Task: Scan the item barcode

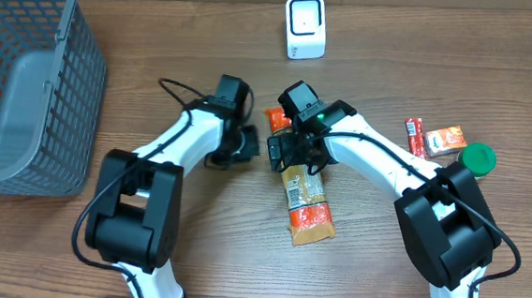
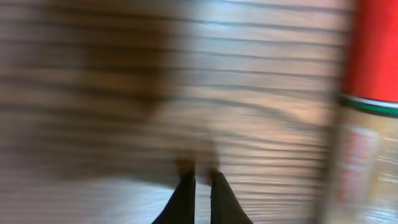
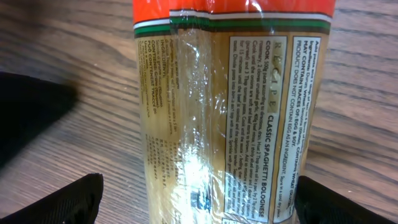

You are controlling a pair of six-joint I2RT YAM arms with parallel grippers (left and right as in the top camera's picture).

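right claw [image 3: 199,202] spread over pasta packet [image 1: 307,206] on bench [image 1: 239,260], left claw [image 2: 200,190] pressed together, empty; grab and pass to scanner [image 1: 305,27] pending.

the spaghetti packet [image 1: 305,206] is lying flat on the wooden table [image 1: 239,260], running lengthwise from an orange-red end on the far side to an orange end nearer the robot. its clear middle is showing pale pasta and a printed recipe label. the white scanner [image 1: 305,27], with a rounded-square window, is sitting beyond it, well apart.
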